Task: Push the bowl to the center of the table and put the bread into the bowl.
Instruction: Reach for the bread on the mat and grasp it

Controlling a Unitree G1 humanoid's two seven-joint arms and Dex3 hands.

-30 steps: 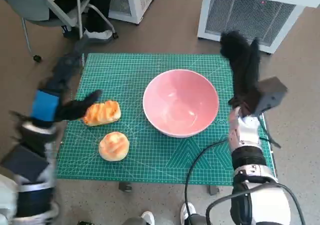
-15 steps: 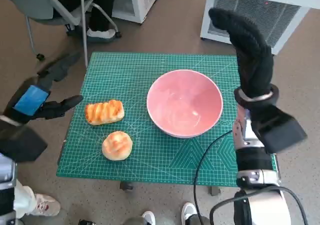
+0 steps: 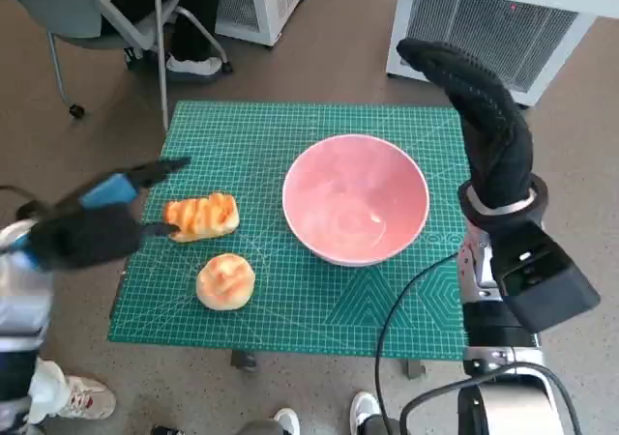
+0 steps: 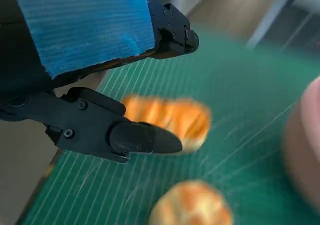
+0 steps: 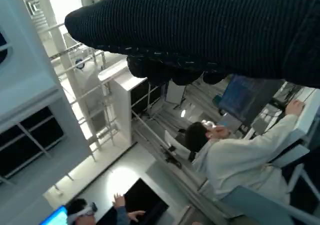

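From the head view, I see the big pink round bowl (image 3: 356,199) sitting on the green grid mat (image 3: 290,300) that covers the worktop. It looks close to the middle, a bit toward the right side, so I think the pushing step is about done. The long ridged golden bread (image 3: 200,216) lies on the mat to the left of the bowl, well apart from it. A round golden bun (image 3: 225,280) lies near it, closer to me. My left hand (image 3: 92,224) hangs over the left edge of the mat, just beside the long bread, with its fingers spread and nothing in them. My right hand (image 3: 484,126) in the black glove is lifted high beside the bowl's right side, holding nothing, fingers loosely straight.

From the left wrist view, the black fingers (image 4: 135,137) are apart, and the long bread (image 4: 170,120) shows between them, but I cannot tell if they touch it. The picture is blurry. The bun (image 4: 192,205) is near too.

From the right wrist view, I only see the glove (image 5: 210,30) and the room beyond, with two people far off.

I think I am on the bread step. Next, my left hand needs to come down around the long bread and close gently, so it does not squash.
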